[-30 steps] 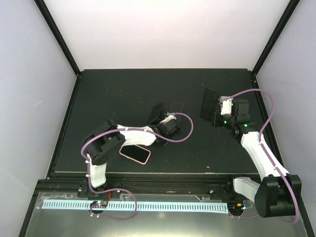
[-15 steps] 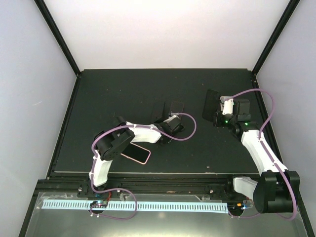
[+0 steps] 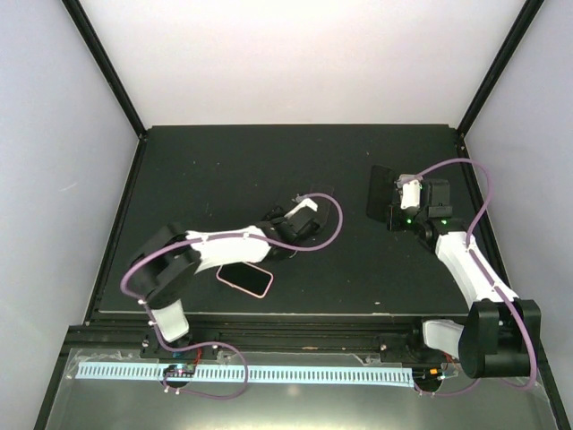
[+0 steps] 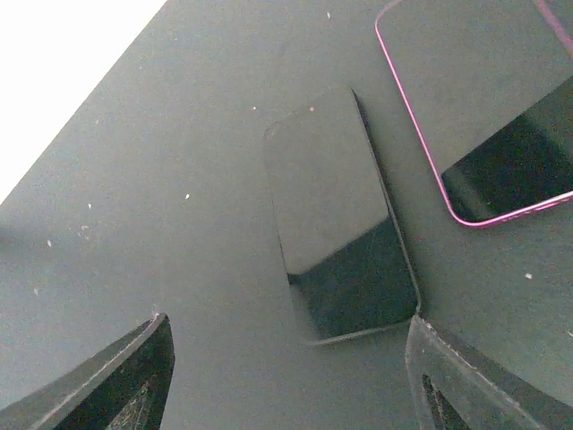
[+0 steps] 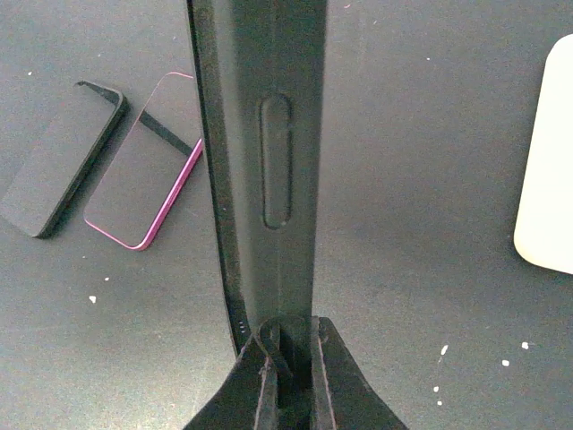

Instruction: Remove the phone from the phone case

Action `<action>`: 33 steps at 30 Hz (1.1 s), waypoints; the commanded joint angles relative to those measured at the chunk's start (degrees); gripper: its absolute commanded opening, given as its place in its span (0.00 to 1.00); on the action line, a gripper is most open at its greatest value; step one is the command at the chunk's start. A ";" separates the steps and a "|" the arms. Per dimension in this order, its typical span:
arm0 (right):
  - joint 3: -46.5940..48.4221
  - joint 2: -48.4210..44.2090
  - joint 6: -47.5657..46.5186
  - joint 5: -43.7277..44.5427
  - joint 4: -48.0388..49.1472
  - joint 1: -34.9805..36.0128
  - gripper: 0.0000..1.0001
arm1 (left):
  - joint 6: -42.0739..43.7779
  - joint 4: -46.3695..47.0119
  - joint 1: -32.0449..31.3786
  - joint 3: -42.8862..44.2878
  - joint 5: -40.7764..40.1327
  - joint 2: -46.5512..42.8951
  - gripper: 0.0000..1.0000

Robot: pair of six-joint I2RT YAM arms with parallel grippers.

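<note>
On the table (image 4: 134,197), phone (image 4: 340,215): laid flat beside pink-rimmed slab (image 4: 483,116).
Left gripper (image 4: 286,363): held spread, nothing gripped.
Right gripper (image 5: 288,356): clamped on black case (image 5: 260,134).

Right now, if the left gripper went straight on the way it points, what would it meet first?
Probably the black phone lying flat on the table, ahead between the left gripper's open fingers; depth unclear.

Black phone (image 4: 340,215) beside pink-rimmed device (image 4: 488,107)
</note>
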 commanded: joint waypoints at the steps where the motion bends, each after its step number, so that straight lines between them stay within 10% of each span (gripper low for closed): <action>1: 3.00 -0.43 -4.62 0.23 0.11 -0.62 0.01 | -5.92 -0.38 -0.18 -4.05 7.60 -10.13 0.74; 17: 26.47 26.41 -14.48 -4.53 -25.40 -4.46 0.04 | -10.87 24.44 -0.37 -32.75 42.14 -41.96 0.72; 22: 31.94 33.33 -15.26 -4.04 -28.16 -5.58 0.05 | -15.55 40.62 -0.36 -42.48 44.14 -43.41 0.77; 33: 43.70 47.80 -14.50 -8.14 -35.17 -9.94 0.10 | -16.19 38.73 -0.36 -42.33 43.20 -43.83 0.78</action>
